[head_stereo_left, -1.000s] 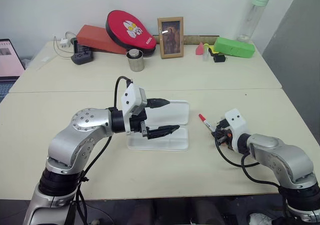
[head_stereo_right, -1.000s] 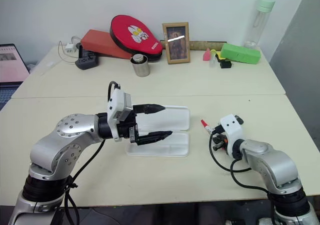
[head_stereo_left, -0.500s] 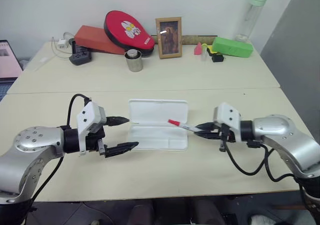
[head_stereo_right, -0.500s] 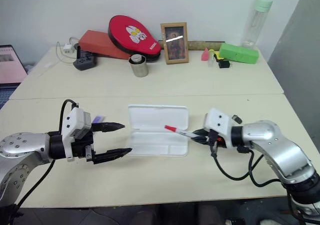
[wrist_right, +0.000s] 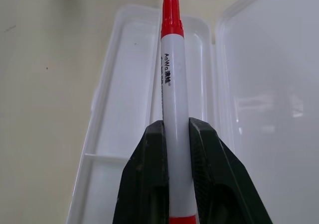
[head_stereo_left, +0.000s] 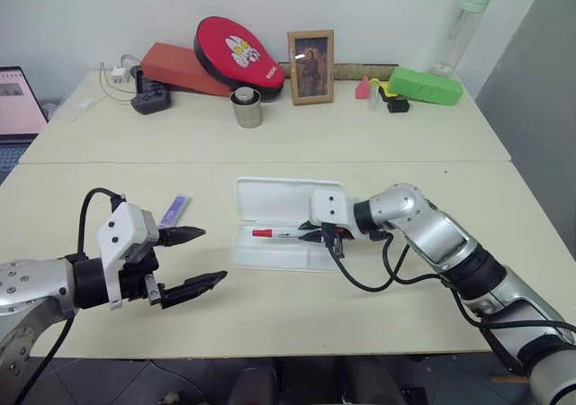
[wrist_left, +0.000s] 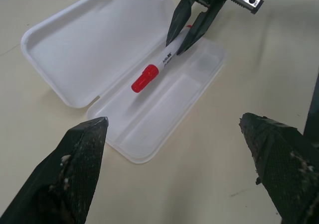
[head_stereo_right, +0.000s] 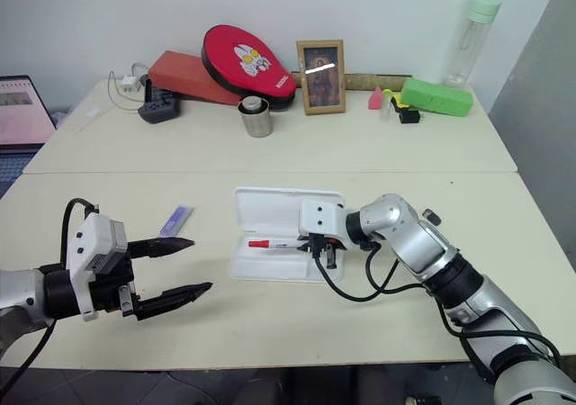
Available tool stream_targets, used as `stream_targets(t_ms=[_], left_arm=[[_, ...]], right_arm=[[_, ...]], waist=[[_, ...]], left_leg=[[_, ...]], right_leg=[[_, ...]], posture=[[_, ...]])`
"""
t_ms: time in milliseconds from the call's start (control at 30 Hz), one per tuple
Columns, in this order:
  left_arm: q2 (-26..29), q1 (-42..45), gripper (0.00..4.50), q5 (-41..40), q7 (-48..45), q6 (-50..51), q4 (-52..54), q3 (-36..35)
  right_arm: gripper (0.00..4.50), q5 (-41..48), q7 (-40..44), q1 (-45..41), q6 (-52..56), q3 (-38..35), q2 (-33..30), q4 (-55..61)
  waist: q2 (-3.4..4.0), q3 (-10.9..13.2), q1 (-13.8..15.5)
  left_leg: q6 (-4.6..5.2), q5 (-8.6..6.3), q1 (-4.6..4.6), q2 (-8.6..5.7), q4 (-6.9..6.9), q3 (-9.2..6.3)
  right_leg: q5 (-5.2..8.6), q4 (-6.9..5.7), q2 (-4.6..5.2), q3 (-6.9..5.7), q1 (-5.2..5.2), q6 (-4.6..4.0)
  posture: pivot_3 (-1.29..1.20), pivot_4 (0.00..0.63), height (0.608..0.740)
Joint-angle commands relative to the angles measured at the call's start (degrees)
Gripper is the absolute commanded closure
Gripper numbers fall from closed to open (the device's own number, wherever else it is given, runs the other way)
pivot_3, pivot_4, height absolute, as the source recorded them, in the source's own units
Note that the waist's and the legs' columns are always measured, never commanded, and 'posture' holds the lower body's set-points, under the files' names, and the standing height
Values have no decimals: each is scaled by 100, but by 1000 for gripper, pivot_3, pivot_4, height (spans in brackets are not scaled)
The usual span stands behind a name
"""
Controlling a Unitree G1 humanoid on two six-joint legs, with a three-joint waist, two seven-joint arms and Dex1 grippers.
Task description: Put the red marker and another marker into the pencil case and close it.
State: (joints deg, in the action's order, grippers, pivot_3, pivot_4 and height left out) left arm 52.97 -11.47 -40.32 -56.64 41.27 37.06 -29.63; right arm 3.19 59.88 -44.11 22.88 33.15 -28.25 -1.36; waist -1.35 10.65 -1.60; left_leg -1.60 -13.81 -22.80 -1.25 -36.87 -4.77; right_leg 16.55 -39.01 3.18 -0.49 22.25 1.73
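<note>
Tabletop: pale tabletop (head_stereo_left: 297, 324), white pencil case (head_stereo_left: 270, 198) lying open mid-surface, lid flat toward the back wall.
Right hand: right hand (head_stereo_left: 312, 235) is clamped on the red marker (head_stereo_left: 277, 233), holding it lengthwise over the tray, cap pointing away from the wrist.
Left hand: left hand (head_stereo_left: 198, 259) hangs with fingers wide apart and nothing between them, off to the case's left.
Purple marker: purple marker (head_stereo_left: 174, 211) lies on the tabletop beside the left hand, well clear of the case.
Risk, release: let go while tilted and the marker could catch the tray's divider or rim and roll out.
Risk, lid: a barrel riding proud may block closing.
Risk, case: it's light, so a nudge slides it.
</note>
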Motion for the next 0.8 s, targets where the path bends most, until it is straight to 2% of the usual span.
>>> stream_targets(t_ms=[33,167,233,367,500,600,633,667,700,733,800], left_arm=[[-1,-88,0,-166,145,64,270,-269],[2,-128,0,-203,238,97,343,-280],[0,-112,0,-233,305,112,376,-252],[18,-102,0,-244,394,81,368,-176],[20,-80,0,-288,449,75,358,-165],[-10,-98,0,-269,525,71,283,-159],[-60,-60,0,-186,638,32,185,-148],[-147,16,0,-169,796,52,23,-157],[-240,96,0,-123,954,62,-182,-141],[-299,152,0,-98,1056,70,-315,-127],[-392,279,0,300,1322,-118,-753,26]], right_arm=[[4234,-161,130,-140,-236,-36,103,-63],[4234,-319,159,-200,-277,-56,236,-310],[3534,-357,154,-239,-236,-114,317,-382],[2767,-382,151,-270,-136,-224,415,-408],[1679,-316,204,-264,-83,-341,459,-331],[1047,-19,292,-224,156,-587,481,9],[678,120,345,-196,289,-692,464,215],[547,400,410,-149,532,-866,460,534],[186,721,474,-84,792,-1054,462,878],[44,936,507,-40,974,-1174,462,1105],[44,1405,544,66,1387,-1420,450,1575]], waist=[[0,0,-5],[1,0,-13],[1,0,-11],[1,1,-12],[1,1,-10],[2,1,-10],[2,1,-10],[4,2,-8],[5,3,-7],[5,3,-4],[4,2,-4]], left_leg=[[0,0,0,1,0,0],[0,0,4,2,2,2],[0,0,4,3,2,1],[0,0,4,3,2,2],[0,0,3,3,2,1],[0,0,3,3,2,1],[0,0,3,3,2,1],[0,0,3,3,3,0],[0,0,3,3,3,0],[0,0,3,3,3,-1],[0,-1,2,4,2,-9]], right_leg=[[0,0,0,0,0,0],[-1,-2,-3,-2,0,-1],[-2,-2,-4,-2,0,-3],[-2,-2,-4,-3,0,-3],[-2,-2,-4,-3,1,-3],[-2,-2,-4,-2,1,-3],[-2,-2,-4,-2,1,-3],[-2,-2,-4,-2,1,-3],[-2,-2,-4,-2,1,-3],[-2,-2,-4,-1,1,-3],[-2,-1,-3,-2,0,-3]], posture=[[0,150,740],[0,150,740],[0,150,740],[0,150,740],[0,150,740],[0,150,740],[0,150,740],[0,150,740],[0,150,740],[0,150,740],[0,150,740]])
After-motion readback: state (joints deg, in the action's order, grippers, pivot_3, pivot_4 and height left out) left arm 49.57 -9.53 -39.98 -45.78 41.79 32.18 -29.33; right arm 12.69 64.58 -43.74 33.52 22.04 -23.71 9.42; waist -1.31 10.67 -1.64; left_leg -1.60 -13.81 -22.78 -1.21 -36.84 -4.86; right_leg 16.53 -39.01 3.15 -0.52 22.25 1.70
